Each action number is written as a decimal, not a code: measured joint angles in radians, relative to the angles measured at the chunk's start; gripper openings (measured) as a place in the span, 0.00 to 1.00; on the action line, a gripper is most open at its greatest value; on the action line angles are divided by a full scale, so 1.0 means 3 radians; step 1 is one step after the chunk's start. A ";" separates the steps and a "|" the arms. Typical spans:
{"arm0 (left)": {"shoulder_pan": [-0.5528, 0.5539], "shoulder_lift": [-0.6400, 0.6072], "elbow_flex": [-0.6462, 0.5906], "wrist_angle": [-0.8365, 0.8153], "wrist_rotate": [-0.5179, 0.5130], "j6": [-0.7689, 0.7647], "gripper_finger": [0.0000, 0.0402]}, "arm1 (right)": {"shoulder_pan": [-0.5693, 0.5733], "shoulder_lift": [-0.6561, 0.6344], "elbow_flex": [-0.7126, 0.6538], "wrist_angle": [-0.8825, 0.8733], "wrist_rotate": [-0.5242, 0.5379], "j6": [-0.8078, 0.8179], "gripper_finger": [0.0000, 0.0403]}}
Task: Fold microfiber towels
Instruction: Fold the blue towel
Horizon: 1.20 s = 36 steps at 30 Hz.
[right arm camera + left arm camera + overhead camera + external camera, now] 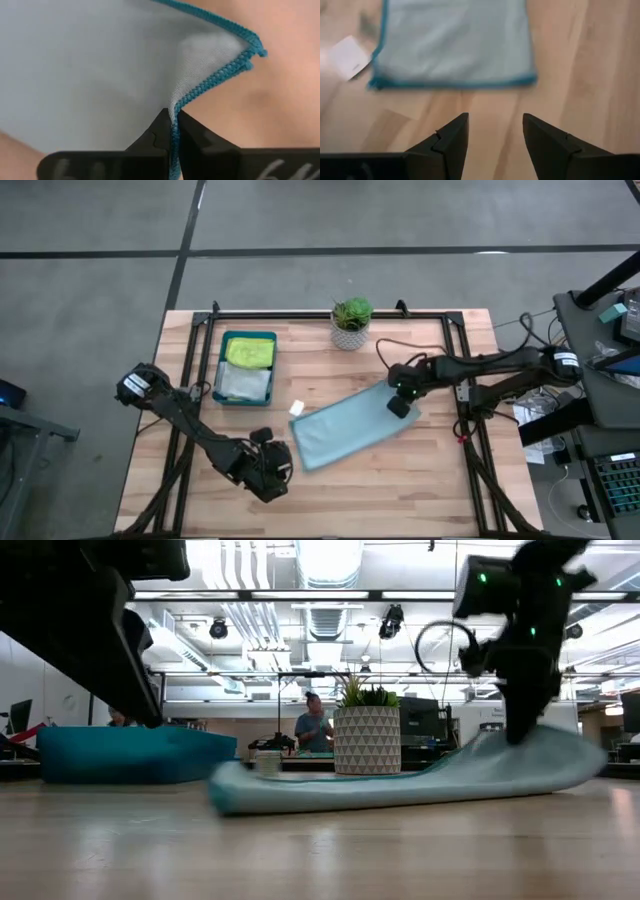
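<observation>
1. Table [400, 470]: light teal towel [345, 425] lies folded in half near its middle, next fold under way.
2. Tray [222, 370] holds the lime green towel [250, 352] and the pale grey towel [244, 383], parked aside.
3. Right hand [172, 131] is pinched on the teal towel's hem, corner raised, likely to carry it over.
4. Left hand [495, 132] waits with fingers apart, just short of the near edge.

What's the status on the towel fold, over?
Right gripper shut on the light teal towel edge, lifting it. Left gripper open, short of its near edge. Nothing in the way.
</observation>
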<state>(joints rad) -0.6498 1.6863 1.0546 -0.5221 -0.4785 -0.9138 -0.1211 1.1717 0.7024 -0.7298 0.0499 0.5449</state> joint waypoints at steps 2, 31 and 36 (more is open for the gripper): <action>0.0002 0.0000 -0.0043 0.0080 -0.0127 0.0002 0.43 | -0.0001 0.0017 0.0258 -0.0458 0.0274 -0.0082 0.02; 0.0224 0.0739 -0.0511 0.1720 -0.0957 0.0027 0.43 | 0.0395 0.1192 0.1447 0.0240 -0.0543 0.0285 0.02; 0.0287 0.0839 -0.0487 0.1777 -0.1013 0.0011 0.43 | 0.0520 0.1527 0.1714 0.0334 -0.0542 0.0289 0.02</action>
<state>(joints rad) -0.5637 1.9380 0.9086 0.0109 -0.7823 -0.9104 0.0348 1.6297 1.2167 -0.6297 -0.1127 0.6314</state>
